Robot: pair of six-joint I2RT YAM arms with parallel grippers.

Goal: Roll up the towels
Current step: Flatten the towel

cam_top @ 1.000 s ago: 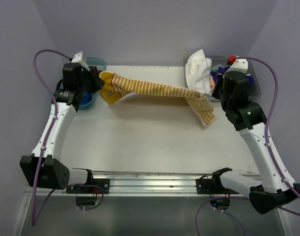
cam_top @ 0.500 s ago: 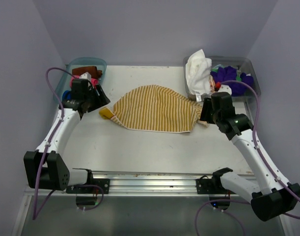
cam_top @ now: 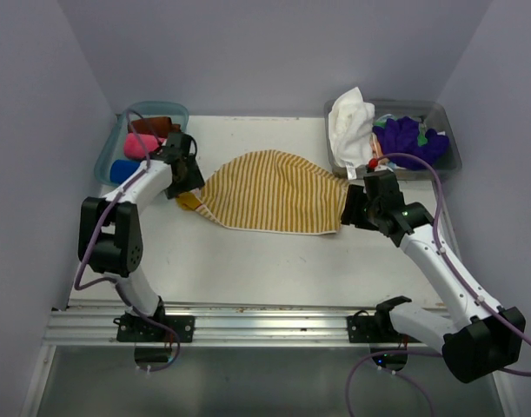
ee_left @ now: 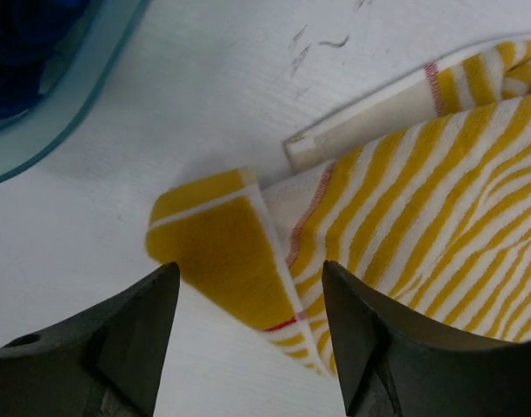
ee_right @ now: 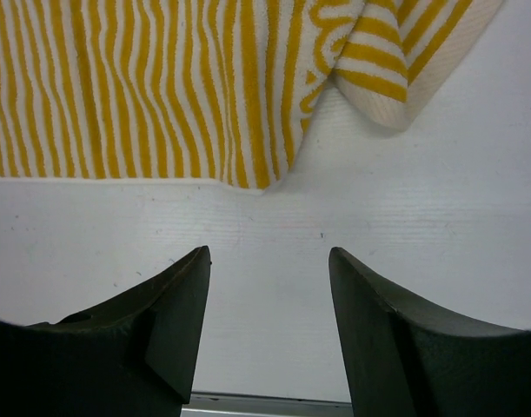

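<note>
From above, shows the striped towel (cam_top: 269,191) spread mid-desk (cam_top: 274,269), no longer strung taut in the air. Released, ready to roll.

Left wrist: left jaws wide, empty, straddling a doubled-over yellow corner (ee_left: 215,261) — detail lost from above.

Right wrist: right jaws wide, empty, just short of the near hem (ee_right: 117,165).

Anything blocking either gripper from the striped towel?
Nothing visible. The left gripper is open over the striped towel, at its folded yellow corner. The right gripper is open, with only bare table between its fingers and the towel's edge.
</note>
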